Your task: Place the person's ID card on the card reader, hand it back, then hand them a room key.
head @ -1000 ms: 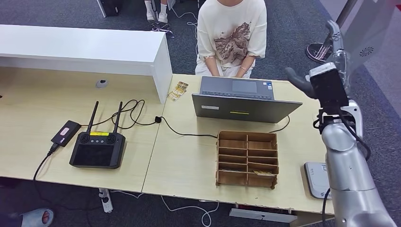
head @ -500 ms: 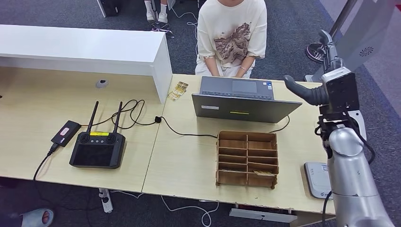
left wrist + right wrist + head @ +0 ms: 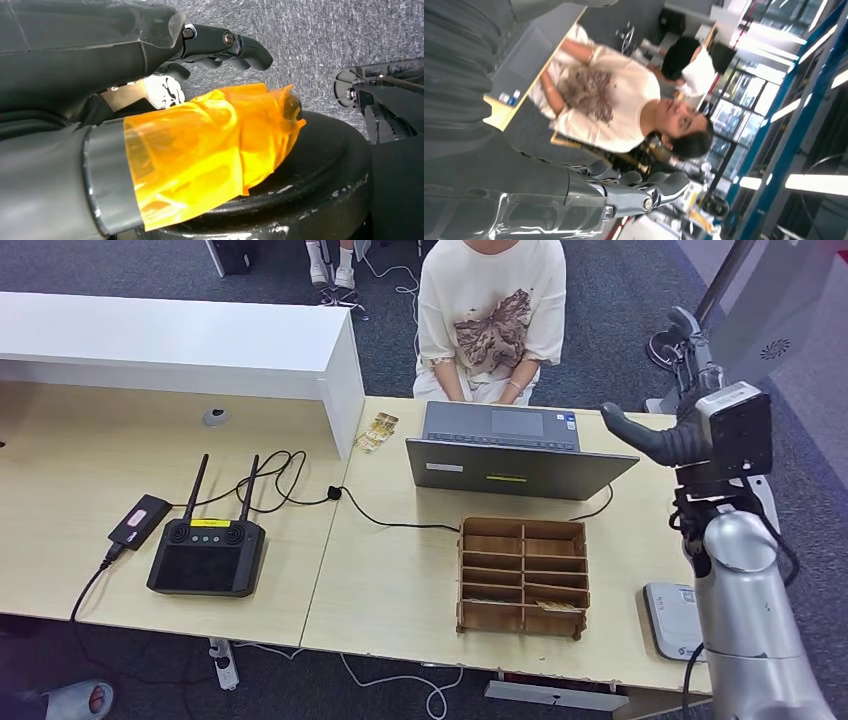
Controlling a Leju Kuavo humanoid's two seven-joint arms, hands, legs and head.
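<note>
Right hand up, waiting on the ID card

Head view: right hand [image 3: 655, 438] raised beside the laptop [image 3: 512, 453], empty, fingers apart, likely to receive; card reader [image 3: 672, 618] near the table edge; no card visible. Left wrist view: left hand [image 3: 220, 47] hangs empty, fingers loosely curled. Right wrist view: person [image 3: 609, 105] seated opposite.

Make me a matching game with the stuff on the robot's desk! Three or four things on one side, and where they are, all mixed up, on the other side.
Things:
1. laptop
2. wooden organizer
3. card reader
4. black controller

Places:
A. at the desk's near right corner, beside the robot's right arm
B. on the left half of the desk, two antennas sticking up
C. right in front of the seated person, lid open
D. middle of the desk, nearer the robot than the laptop

Pairs: 1-C, 2-D, 3-A, 4-B
</note>
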